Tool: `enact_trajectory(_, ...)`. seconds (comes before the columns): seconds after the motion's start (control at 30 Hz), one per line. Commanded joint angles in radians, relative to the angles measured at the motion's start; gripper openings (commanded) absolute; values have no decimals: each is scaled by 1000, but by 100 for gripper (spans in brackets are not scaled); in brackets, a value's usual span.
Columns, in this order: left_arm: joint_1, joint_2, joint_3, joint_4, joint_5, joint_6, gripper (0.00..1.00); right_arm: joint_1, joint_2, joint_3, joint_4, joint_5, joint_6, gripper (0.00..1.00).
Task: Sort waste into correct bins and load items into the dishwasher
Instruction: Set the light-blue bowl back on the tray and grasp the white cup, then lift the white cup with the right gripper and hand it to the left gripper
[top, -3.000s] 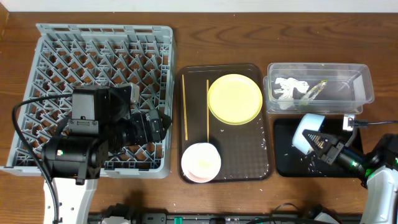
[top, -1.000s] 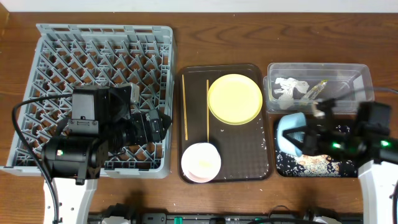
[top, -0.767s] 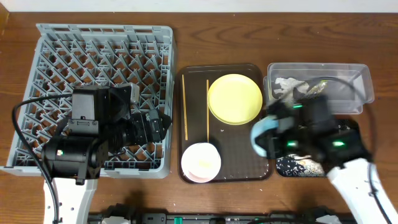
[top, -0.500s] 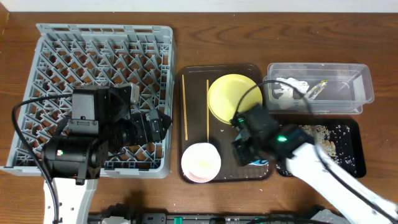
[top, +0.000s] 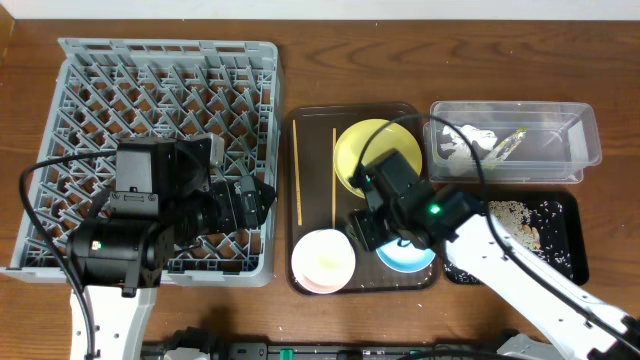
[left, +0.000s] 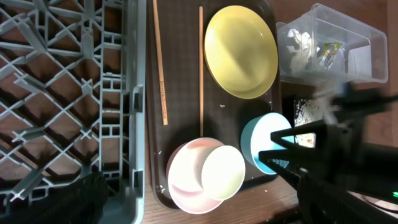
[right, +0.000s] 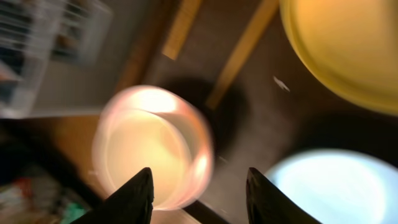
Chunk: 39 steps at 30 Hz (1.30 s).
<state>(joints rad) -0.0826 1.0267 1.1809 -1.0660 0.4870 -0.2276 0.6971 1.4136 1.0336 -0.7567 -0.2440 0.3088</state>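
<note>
Sitting upright on the brown tray beside the white bowl, the blue bowl appears light, rigid, slick, best pinched at its rim; right gripper hovers spread, empty.

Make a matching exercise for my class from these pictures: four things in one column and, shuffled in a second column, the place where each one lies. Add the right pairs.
Things
1. crumpled white paper
2. rice crumbs
3. light-blue bowl
4. chopsticks

Places
A. in the black tray
B. on the brown serving tray, along the side next to the dish rack
C. in the clear tub
D. on the brown serving tray, at the corner next to the black tray

Pairs: 1-C, 2-A, 3-D, 4-B
</note>
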Motion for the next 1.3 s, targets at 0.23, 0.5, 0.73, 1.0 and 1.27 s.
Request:
enact_trajectory(0.23,-4,0,27,12,-34,21,98,43,92,-9,17,-119,-21,34)
enact_trajectory(0.5,-3,0,27,12,-80,20,98,63,197,-9,37,-66,9,11)
enact_trajectory(0.73,35,0,27,35,-43,-32,98,18,83,5,34,-84,11,1)
enact_trajectory(1.0,134,14,27,166,490,-33,98,-248,-212,13,139,-379,-19,1)
enact_trajectory(1.27,137,72,27,283,925,-37,98,-364,-229,13,534,-867,55,1)
